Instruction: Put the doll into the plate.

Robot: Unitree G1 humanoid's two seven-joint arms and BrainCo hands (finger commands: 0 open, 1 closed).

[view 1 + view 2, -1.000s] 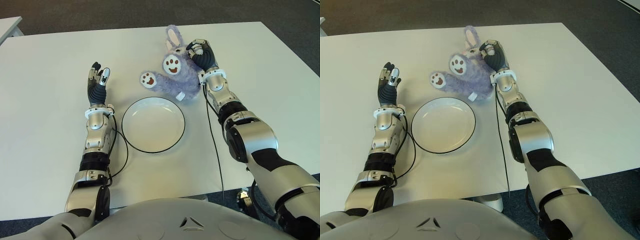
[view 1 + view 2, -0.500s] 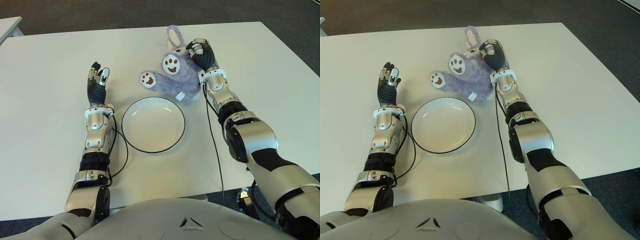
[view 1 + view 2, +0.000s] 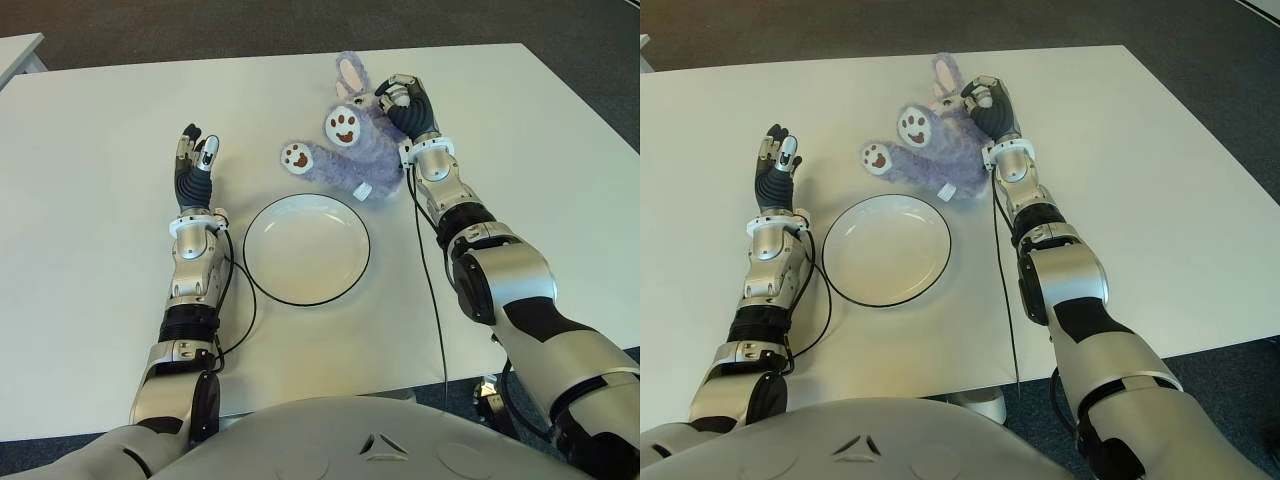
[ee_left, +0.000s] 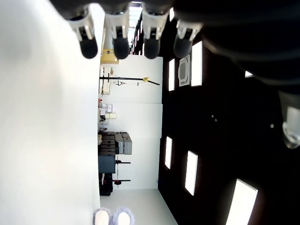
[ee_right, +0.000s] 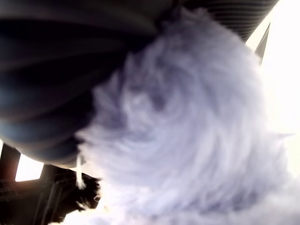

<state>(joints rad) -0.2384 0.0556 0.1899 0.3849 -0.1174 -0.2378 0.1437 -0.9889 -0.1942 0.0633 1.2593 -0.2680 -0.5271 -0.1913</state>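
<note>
A fluffy purple bunny doll (image 3: 345, 150) with white paw soles sits just beyond the white plate (image 3: 306, 249), apart from its black rim. My right hand (image 3: 405, 105) is curled into the doll's right side, fingers closed on its fur; the right wrist view is filled with purple fur (image 5: 187, 131) against the palm. My left hand (image 3: 195, 160) shows left of the plate, over the table, fingers straight and holding nothing. The plate holds nothing.
The white table (image 3: 100, 150) runs wide on both sides. Its far edge meets dark carpet (image 3: 200, 25). A black cable (image 3: 425, 270) trails along my right forearm toward the table's near edge.
The doll has stayed in about the same place, as has my right hand; its paws sit about as far from the plate as before. The left arm has not moved.
</note>
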